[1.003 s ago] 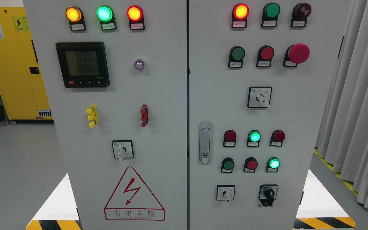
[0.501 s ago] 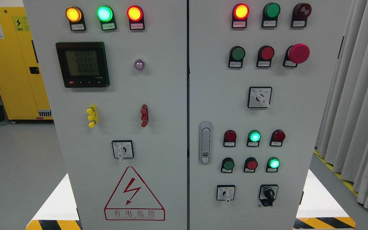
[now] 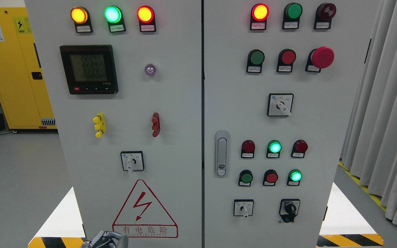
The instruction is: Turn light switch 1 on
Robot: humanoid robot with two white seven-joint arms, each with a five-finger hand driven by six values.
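Head view; control cabinet [image 3: 184, 103] fills the frame, its top and base cut off by the picture edges; small labels under lamps and buttons too fine to read; nothing legible says which control is "light switch 1", so cannot tell its position among the selectors and buttons.

Left hand [image 3: 104, 240] only partly in view at the bottom edge, left of centre, just below the red warning triangle [image 3: 144, 208]; wrist and arm cut off; grey metallic fingers [image 3: 99, 237] appear curled inward over the palm, holding nothing visible; whether they touch the cabinet face cannot be told. Right hand not visible.

Left door: amber lamp [image 3: 79, 15], green lamp [image 3: 112, 14] and red lamp [image 3: 145, 14] lit along the top; digital meter [image 3: 89, 69] showing digits, hard to read; yellow terminal [image 3: 99, 125] and red terminal [image 3: 155, 124] below it; white rotary selector [image 3: 132, 161] directly above the triangle, the control nearest the hand.

Right door: door handle [image 3: 221, 153] near the centre seam; lit red lamp [image 3: 260, 12] at top; red mushroom button [image 3: 322, 57]; upper rotary selector [image 3: 280, 104]; two lit green indicators [image 3: 274, 147] [image 3: 295, 176]; lower white selector [image 3: 243, 208] and black knob switch [image 3: 289, 209] well apart from the hand.

Open floor [image 3: 16, 179] to the left of the cabinet before a yellow cabinet [image 3: 16, 69]; grey curtain [image 3: 388, 120] close along the right; striped hazard tape [image 3: 350, 240] at both lower corners.
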